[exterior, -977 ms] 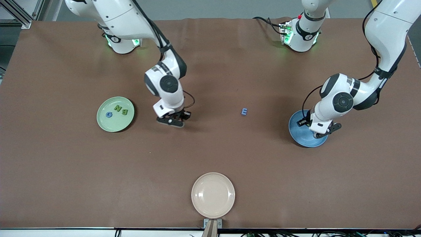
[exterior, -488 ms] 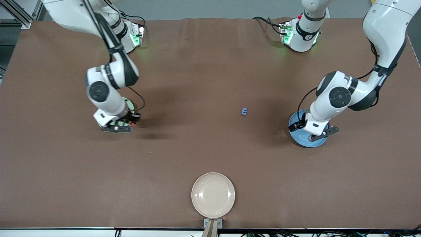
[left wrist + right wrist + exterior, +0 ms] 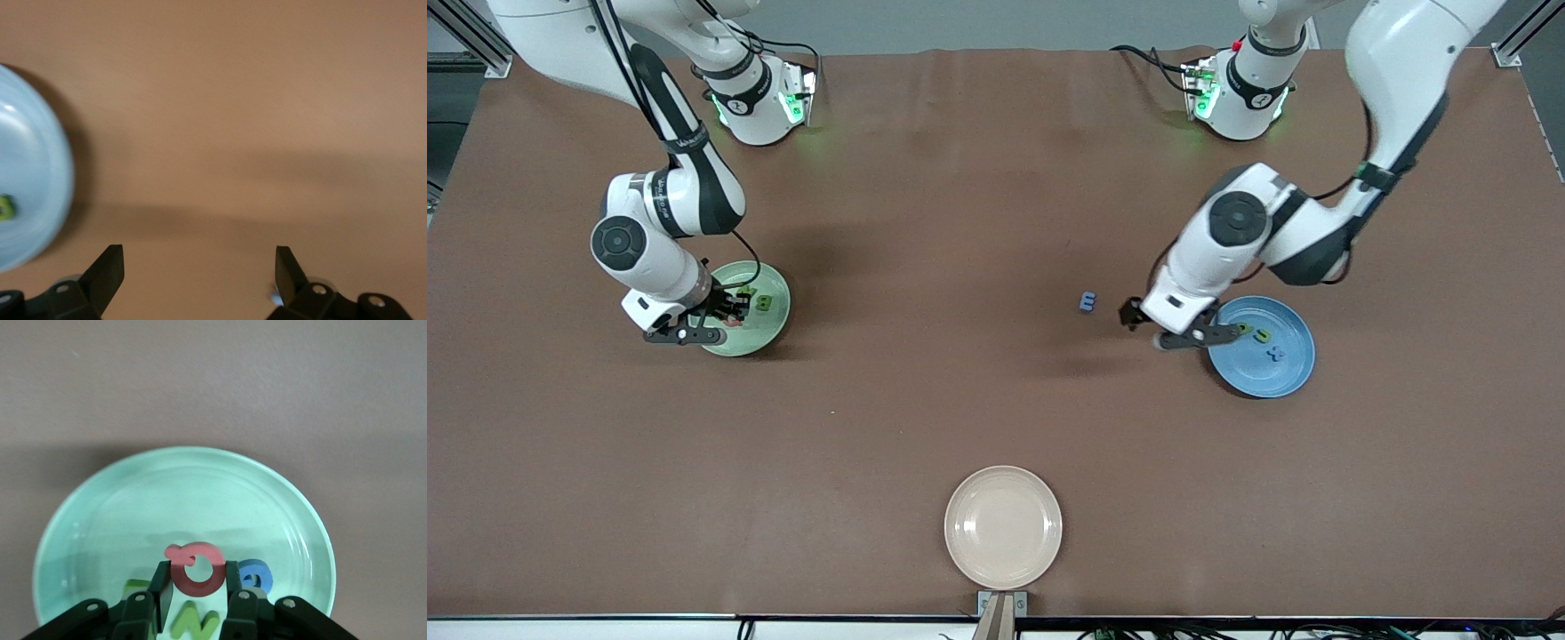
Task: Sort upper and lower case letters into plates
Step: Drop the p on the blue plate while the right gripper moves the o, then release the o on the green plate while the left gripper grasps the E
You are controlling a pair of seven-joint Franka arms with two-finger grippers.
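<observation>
The red letter (image 3: 195,568), a ring with a short tail, looks light, stiff and chunky; judging by its shape, its flat outer edges are the sound place to pinch, and that is where the right hand (image 3: 194,590) grips it, fingers closed on both sides. It hangs over the green plate (image 3: 100,513), above a blue letter (image 3: 257,575) and 2 green letters (image 3: 195,623) already lying there. Such a small piece could bounce on the hard plate, so a low release seems wise.

The left hand (image 3: 199,273) is over the bare tabletop (image 3: 925,400) just beside the blue plate (image 3: 1285,373), its fingers spread wide and holding nothing. That plate carries 3 small letters (image 3: 1261,336). A blue E (image 3: 1087,302) lies alone on the tabletop between the 2 plates, close to the left hand. A cream plate (image 3: 1003,526) sits nearest the front camera.
</observation>
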